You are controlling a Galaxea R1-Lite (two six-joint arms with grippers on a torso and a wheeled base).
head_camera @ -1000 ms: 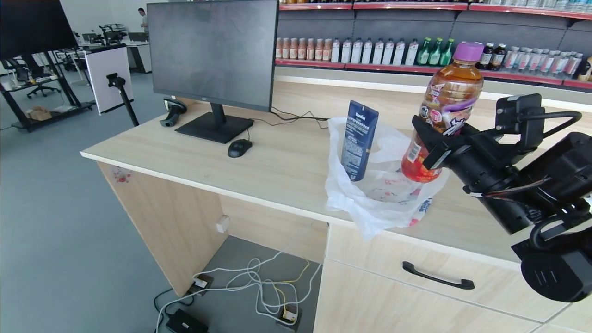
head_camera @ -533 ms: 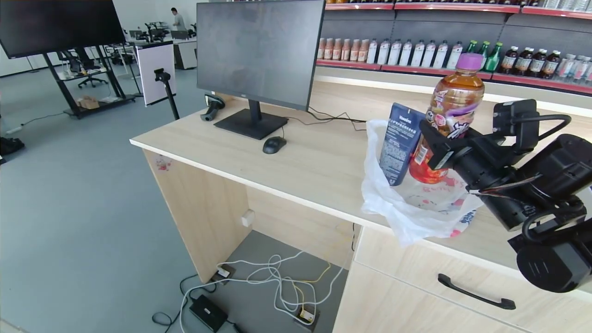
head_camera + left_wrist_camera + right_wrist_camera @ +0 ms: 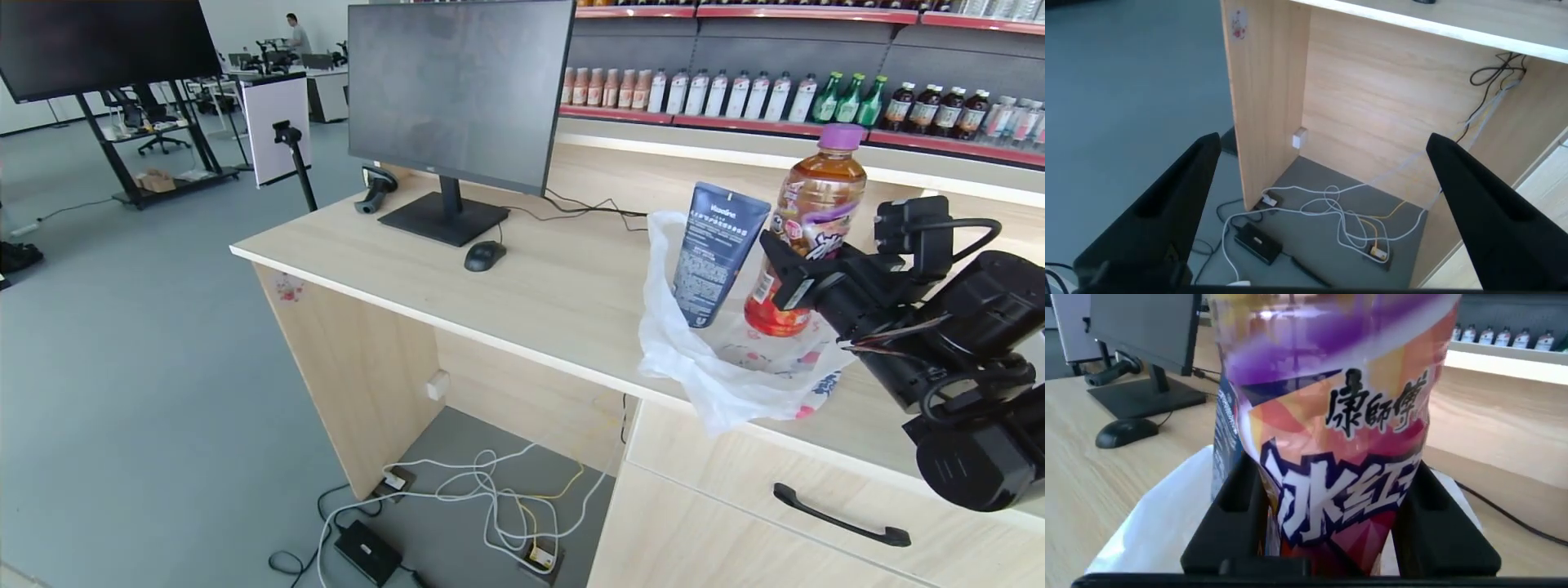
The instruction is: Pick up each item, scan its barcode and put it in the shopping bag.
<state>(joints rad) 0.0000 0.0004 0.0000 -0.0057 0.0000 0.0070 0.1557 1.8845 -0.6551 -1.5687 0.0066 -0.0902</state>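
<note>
"Bottle (image 3: 816, 204) first: where do you have it?"

"I see it pinched between the jaws of the right gripper (image 3: 796, 271), clamped around the lower label. It stands upright, long axis vertical, purple cap on top. Its base hangs over the open mouth of the shopping bag (image 3: 694, 384) on the counter (image 3: 522, 286). I can't tell whether the base touches the plastic."

"Which way does the bag lie from it?"

"Straight below, by my reading. The blue tube (image 3: 717, 249) stands leaning inside the bag, just beside the bottle on the robot's left of it. So I judge the coming move to be a plain lowering along the bottle's own axis, held to the right of that tube so the two don't knock."

"And the other arm?"

"The left gripper (image 3: 1323, 140) is down low with its fingers spread wide, holding nothing. It faces the hollow under the counter and the cables (image 3: 1331, 208) on the floor. It's well apart from the bag, so the right arm is the nearer one by far."

"Scanner?"

"The handheld scanner (image 3: 374, 189) lies beside the monitor (image 3: 461, 90), well apart from the bottle, off to the robot's left."
</note>
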